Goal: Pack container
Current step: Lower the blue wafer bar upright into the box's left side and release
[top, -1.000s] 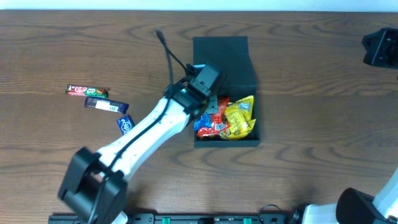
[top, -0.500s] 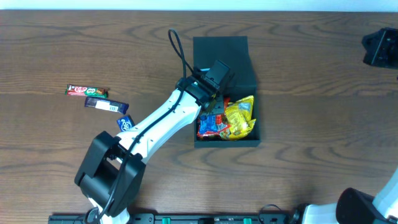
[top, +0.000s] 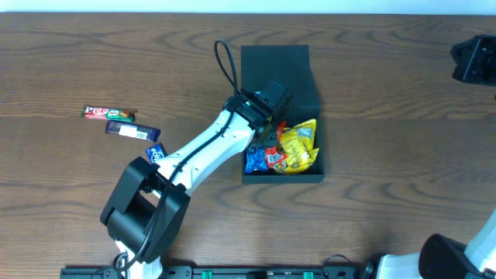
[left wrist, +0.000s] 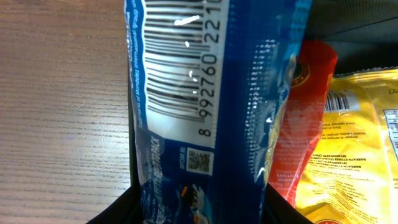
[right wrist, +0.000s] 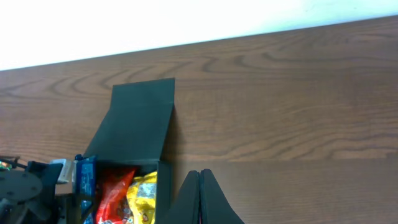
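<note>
Overhead: the box (top: 280,177) sits mid-bench with its lid flap laid open behind it. The left hand (top: 267,108) hangs over the box's left side. Inside the box, a yellow packet (top: 298,146) lies on the right, with red-and-blue wrappers (top: 263,160) left of it. Three loose bars (top: 133,132) lie well left of the box.

Left wrist: the hand is narrowed onto a blue packet (left wrist: 205,93), held on end with its barcode showing. A red packet (left wrist: 305,124) and the yellow one sit just beyond. The step looks like dropping it in. It is best lowered inside the left wall, beside the red packet, before release, so it clears the rim.

Right wrist: the right hand (right wrist: 200,199) has its fingers pressed together and holds nothing, well apart from the box.
</note>
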Available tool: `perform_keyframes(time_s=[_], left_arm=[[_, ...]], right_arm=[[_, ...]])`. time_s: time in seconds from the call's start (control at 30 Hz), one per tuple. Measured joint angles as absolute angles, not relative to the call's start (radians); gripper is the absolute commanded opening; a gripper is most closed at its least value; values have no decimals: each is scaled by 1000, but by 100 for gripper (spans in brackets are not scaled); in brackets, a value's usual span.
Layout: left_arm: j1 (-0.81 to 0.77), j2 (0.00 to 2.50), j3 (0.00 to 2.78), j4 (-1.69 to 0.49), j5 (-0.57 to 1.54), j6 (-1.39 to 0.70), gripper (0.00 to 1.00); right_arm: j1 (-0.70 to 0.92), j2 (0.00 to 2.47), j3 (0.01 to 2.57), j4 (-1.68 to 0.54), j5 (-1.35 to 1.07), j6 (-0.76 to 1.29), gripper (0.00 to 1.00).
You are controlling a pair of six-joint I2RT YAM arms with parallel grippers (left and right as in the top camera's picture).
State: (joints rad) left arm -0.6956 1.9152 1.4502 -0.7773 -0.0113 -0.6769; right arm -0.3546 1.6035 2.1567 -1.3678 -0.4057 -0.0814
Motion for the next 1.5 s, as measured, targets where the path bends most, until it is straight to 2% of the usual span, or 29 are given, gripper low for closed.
perform_keyframes(time_s=[0.13,0.23,0.7,0.73,0.8,0.9,0.97,1.13,1.37,1.4,1.5], left_arm=[[-696,1923,1455,-780,-11,-677,10],[-696,1924,1456,-781,-11,-677,6],[-696,1929,1456,-840,53,-673,11],[-696,1929,1456,-843,54,-673,17],[-696,1929,1456,-845,54,-673,52],[-697,1930,1457,-838,57,-672,76],[-698,1930,1459,-838,54,-663,84],[-694,1936,1502,-865,35,-650,90],[-682,1940,1721,-942,-9,-605,89],[-683,1940,1740,-948,-16,-603,79],[-682,1940,1772,-946,-38,-598,24]], right_arm=[[-355,1604,2157,-1368,-406,-81,2],[-355,1604,2157,-1368,-406,-81,1],[-355,1604,2157,-1366,-406,-81,2],[-355,1604,2157,-1367,-406,-81,2],[-355,1604,2157,-1366,-406,-81,1],[-355,1604,2157,-1367,-406,-81,2],[-355,1604,2157,-1366,-406,-81,2],[-355,1604,2157,-1367,-406,-81,2],[-355,1604,2157,-1367,-406,-81,2],[-355,1604,2157,-1366,-406,-81,2],[-355,1604,2157,-1366,-406,-81,2]])
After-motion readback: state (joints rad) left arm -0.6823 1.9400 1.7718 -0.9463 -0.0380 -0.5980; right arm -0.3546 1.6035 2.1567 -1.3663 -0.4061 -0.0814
